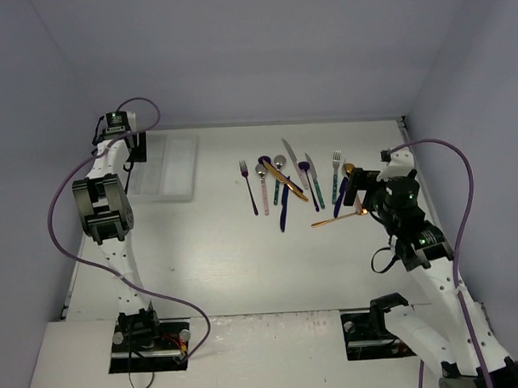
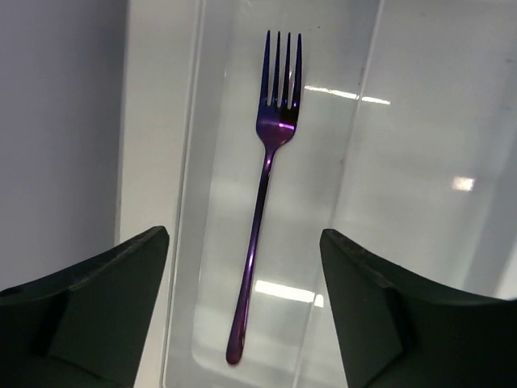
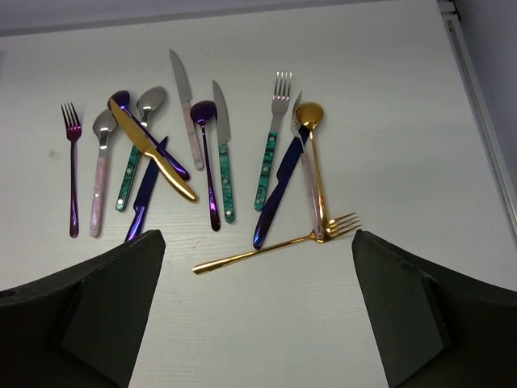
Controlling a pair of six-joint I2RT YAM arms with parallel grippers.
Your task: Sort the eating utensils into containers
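A purple fork (image 2: 262, 186) lies flat in one long compartment of the white tray (image 2: 315, 202), tines away from me. My left gripper (image 2: 242, 315) hangs open above its handle end and touches nothing. In the top view that gripper (image 1: 135, 152) is at the left edge of the tray (image 1: 175, 167). The remaining utensils (image 1: 293, 183) lie spread on the table's middle. My right gripper (image 3: 254, 315) stands open and empty just short of a gold fork (image 3: 275, 246), which lies crosswise under a gold spoon (image 3: 315, 162) and a dark blue knife (image 3: 279, 194).
Among the spread are a second purple fork (image 3: 73, 174), a gold knife (image 3: 152, 149), a teal-handled fork (image 3: 273, 141) and a purple spoon (image 3: 208, 162). A raised rail (image 3: 477, 105) runs along the table's right edge. Grey walls close in on three sides.
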